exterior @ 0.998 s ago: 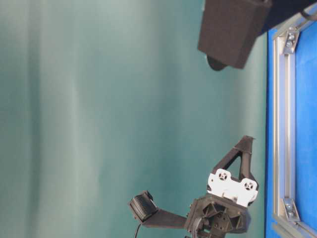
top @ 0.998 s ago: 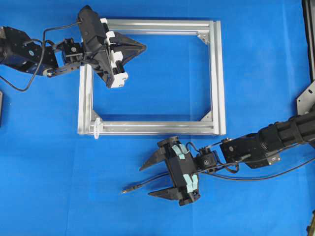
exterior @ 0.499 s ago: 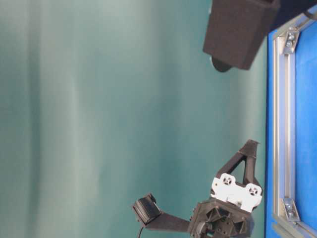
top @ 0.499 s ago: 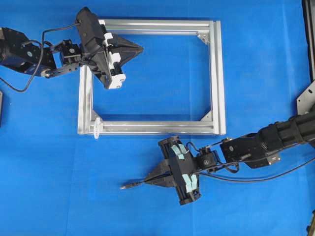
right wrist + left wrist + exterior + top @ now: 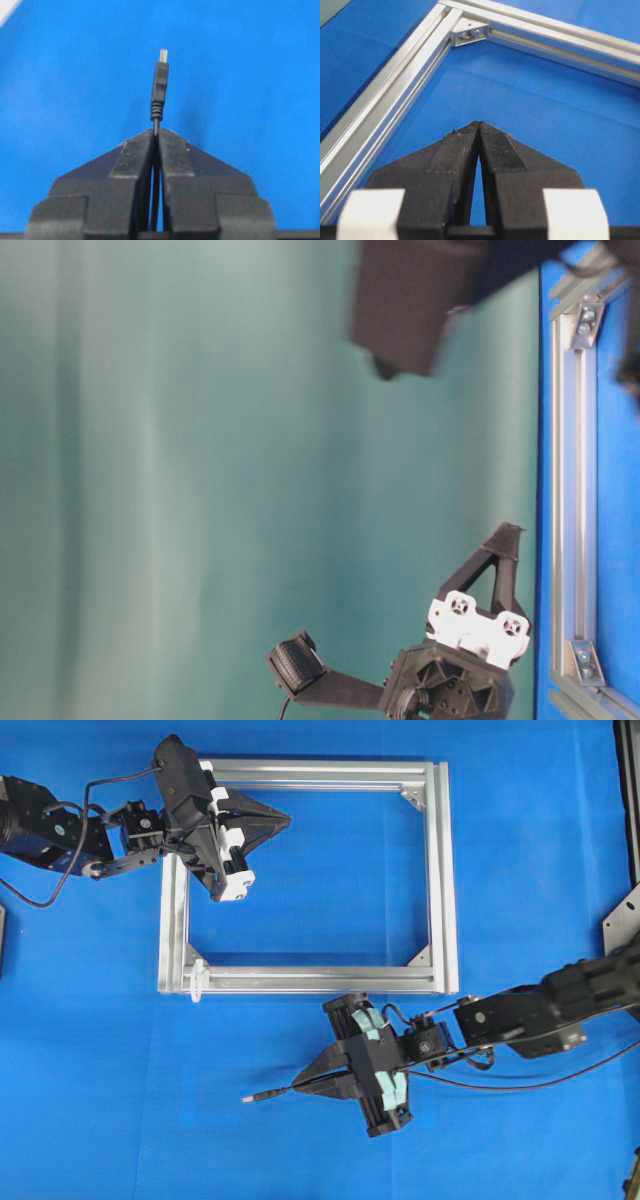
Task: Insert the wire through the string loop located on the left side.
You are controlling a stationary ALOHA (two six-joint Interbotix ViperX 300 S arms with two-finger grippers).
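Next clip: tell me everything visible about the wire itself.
The wire is a thin black flexible cable ending in a small ribbed plug with a pale metallic tip. The right hand is shut on it just behind the plug, which juts toward the overhead view's left. The rest trails right under the arm, over the blue surface.

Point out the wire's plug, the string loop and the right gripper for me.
wire [image 5: 160, 82], right wrist view, on the plug body.
string loop [image 5: 197, 978], overhead view, on the white loop at the frame's corner.
right gripper [image 5: 300, 1086], overhead view, at the closed fingertips.
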